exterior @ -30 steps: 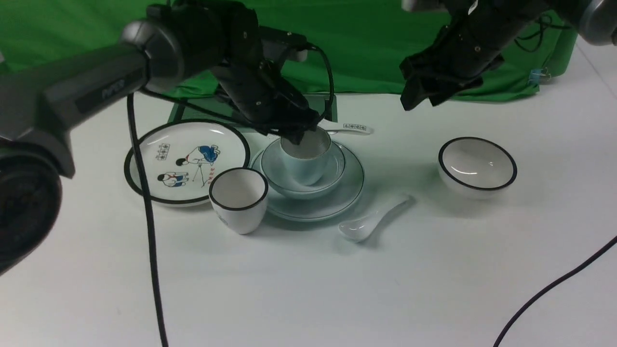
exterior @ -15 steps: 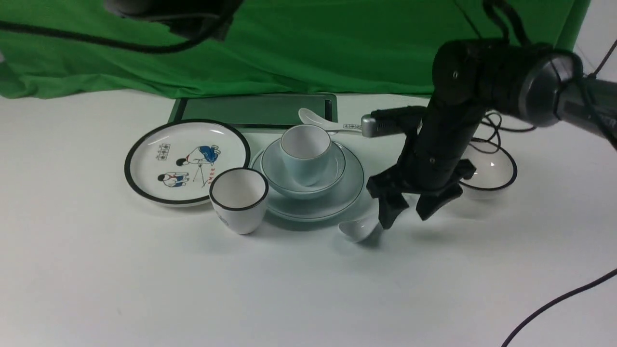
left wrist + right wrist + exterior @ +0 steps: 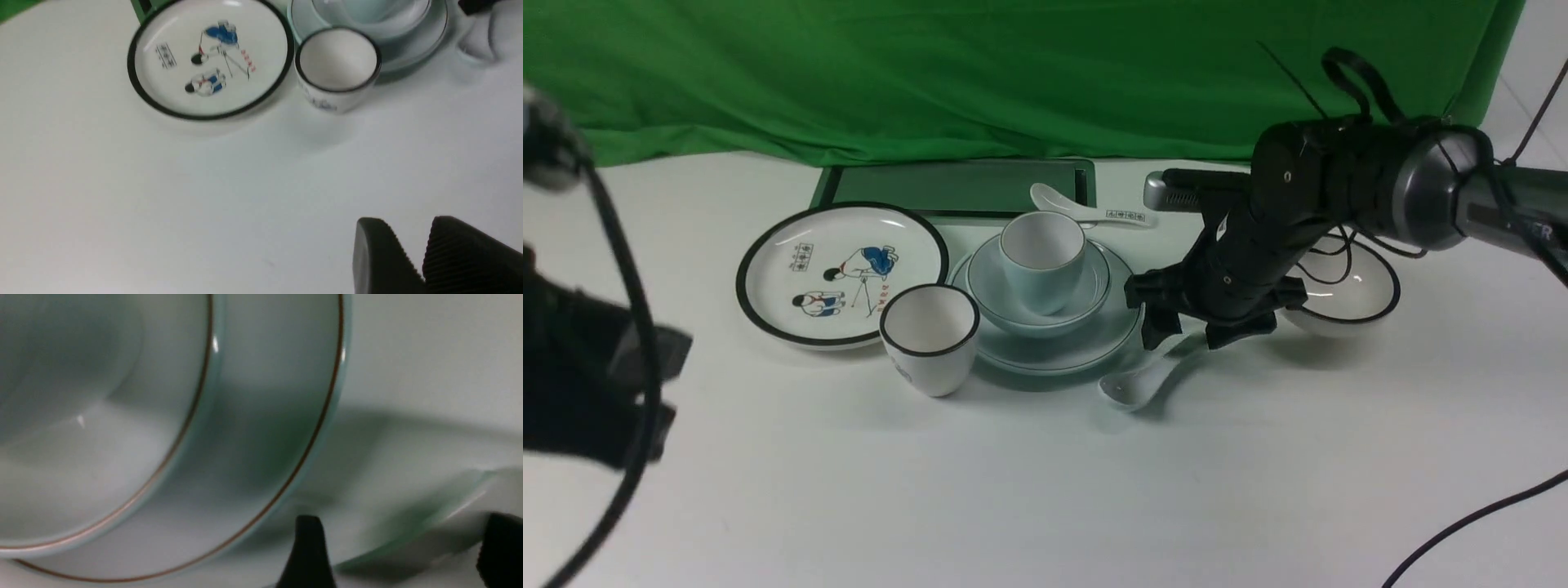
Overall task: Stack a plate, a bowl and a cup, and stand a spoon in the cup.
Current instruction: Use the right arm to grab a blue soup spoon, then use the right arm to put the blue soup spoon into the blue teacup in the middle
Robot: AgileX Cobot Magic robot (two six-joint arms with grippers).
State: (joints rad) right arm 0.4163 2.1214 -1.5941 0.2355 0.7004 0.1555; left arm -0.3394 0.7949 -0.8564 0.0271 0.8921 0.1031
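My right end effector [image 3: 1192, 331] hangs low over the counter [image 3: 1013, 506] with its jaws spread wide and nothing in them. One finger sits on each side of the handle of the spoon [image 3: 1147, 377], since I judge that slim handle the easiest part to pinch. The spoon lies flat on the counter just beside the plate [image 3: 1098, 343], bowl end nearer the camera. The stack goes widest first so each piece nests: the plate on the counter, the bowl [image 3: 988, 286] in it, and the cup [image 3: 1043, 255] upright in the bowl, its mouth free to take the spoon (the one step left, as I read it). My left end effector [image 3: 408, 230] is off over bare counter, jaws drawn to a narrow gap and gripping nothing, probably to leave the right arm room. I count two of each thing. The spare set is the cartoon plate [image 3: 841, 273], the black-rimmed cup [image 3: 929, 339], the black-rimmed bowl [image 3: 1347, 304] partly behind my right arm, and the printed spoon [image 3: 1086, 211] behind the stack.
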